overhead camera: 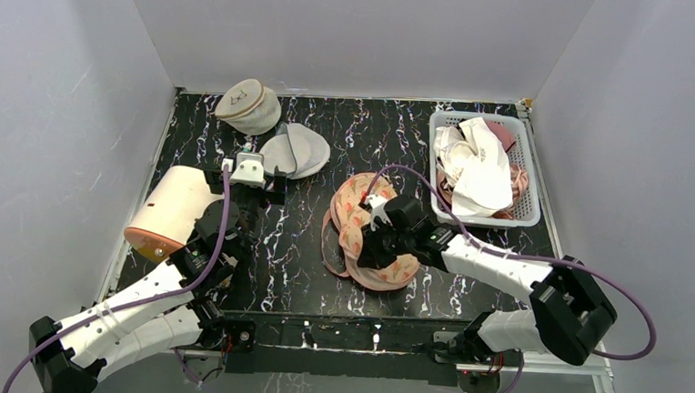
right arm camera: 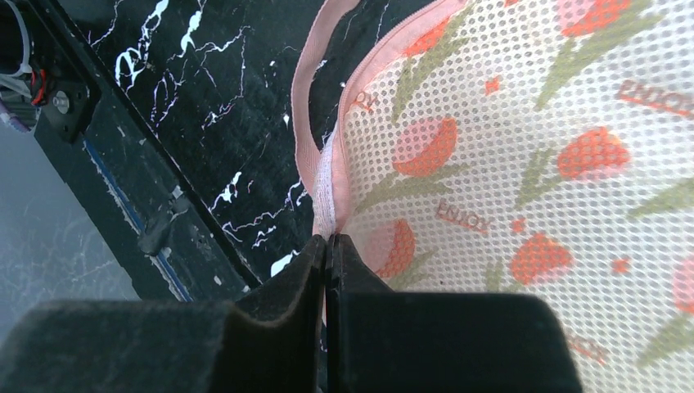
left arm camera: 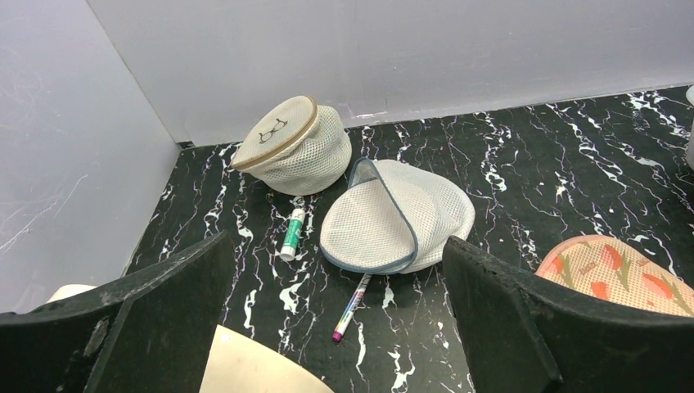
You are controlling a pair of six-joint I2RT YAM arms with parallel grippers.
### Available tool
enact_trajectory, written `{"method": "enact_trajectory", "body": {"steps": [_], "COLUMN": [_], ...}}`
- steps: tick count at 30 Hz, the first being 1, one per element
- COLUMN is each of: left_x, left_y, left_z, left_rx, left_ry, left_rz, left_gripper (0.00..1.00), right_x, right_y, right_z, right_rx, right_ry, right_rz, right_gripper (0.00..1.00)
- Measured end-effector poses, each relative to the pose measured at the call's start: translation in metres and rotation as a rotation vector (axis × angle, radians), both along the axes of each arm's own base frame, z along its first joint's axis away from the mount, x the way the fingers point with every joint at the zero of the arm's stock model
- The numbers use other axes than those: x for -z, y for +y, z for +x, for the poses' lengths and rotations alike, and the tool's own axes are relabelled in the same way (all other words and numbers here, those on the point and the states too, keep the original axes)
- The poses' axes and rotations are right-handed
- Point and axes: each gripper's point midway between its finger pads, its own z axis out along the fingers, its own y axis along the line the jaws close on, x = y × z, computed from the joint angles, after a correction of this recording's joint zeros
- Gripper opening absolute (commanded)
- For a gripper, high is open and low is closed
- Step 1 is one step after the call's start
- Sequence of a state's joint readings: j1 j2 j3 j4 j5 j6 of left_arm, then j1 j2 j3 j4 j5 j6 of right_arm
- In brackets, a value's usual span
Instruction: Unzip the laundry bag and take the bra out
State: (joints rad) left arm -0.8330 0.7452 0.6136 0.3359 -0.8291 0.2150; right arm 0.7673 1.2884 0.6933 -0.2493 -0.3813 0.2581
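The laundry bag (overhead camera: 353,217), peach-orange mesh with red flowers and a pink zipper edge, lies in the middle of the black marble table. My right gripper (overhead camera: 370,253) is low on its near part. In the right wrist view the jaws are pressed together (right arm camera: 327,241) on the pink zipper edge (right arm camera: 309,139), with the flowered mesh (right arm camera: 524,164) to the right. The bra is hidden. My left gripper (overhead camera: 270,184) is open and empty (left arm camera: 335,246), apart from the bag, whose end shows at the right of the left wrist view (left arm camera: 612,274).
A white mesh pouch with a grey zip (overhead camera: 299,151) (left arm camera: 401,217) and a round beige-topped pouch (overhead camera: 249,106) lie at the back left. A pen and a green-and-white glue stick lie by them. A cream cylinder (overhead camera: 168,208) lies left. A white basket (overhead camera: 433,156) of garments stands back right.
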Motion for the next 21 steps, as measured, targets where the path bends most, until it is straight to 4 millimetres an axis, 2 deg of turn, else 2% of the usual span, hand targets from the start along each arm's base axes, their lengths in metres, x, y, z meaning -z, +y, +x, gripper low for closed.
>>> {"method": "enact_trajectory", "body": {"steps": [8,11,13,15,17,19,21], "left_x": [0.001,0.001,0.001,0.001,0.001,0.001,0.001], "left_y": [-0.001,-0.001,-0.001,-0.001,-0.001,-0.001,-0.001], "left_z": [0.001,0.001,0.001,0.001,0.001,0.001,0.001], "left_rx": [0.0,0.0,0.0,0.0,0.0,0.0,0.0], "left_ry": [0.004,0.004,0.003,0.004,0.004,0.004,0.004], "left_rz": [0.004,0.004,0.004,0.004,0.004,0.004,0.004], "left_gripper": [0.98,0.98,0.98,0.98,0.98,0.98,0.98], "right_x": [0.043,0.053,0.053,0.05,0.046,0.037,0.021], "right_y": [0.013,0.016,0.02,0.023,0.025,0.026,0.025], "right_z": [-0.011,-0.011,-0.009,-0.006,-0.004,-0.002,0.002], "right_rx": [0.036,0.065,0.08,0.092,0.104,0.116,0.14], "right_ry": [0.126,0.163,0.172,0.17,0.17,0.154,0.12], "right_rz": [0.053,0.065,0.08,0.1,0.115,0.131,0.153], "right_gripper": [0.03,0.08,0.19,0.4,0.55,0.7,0.8]}}
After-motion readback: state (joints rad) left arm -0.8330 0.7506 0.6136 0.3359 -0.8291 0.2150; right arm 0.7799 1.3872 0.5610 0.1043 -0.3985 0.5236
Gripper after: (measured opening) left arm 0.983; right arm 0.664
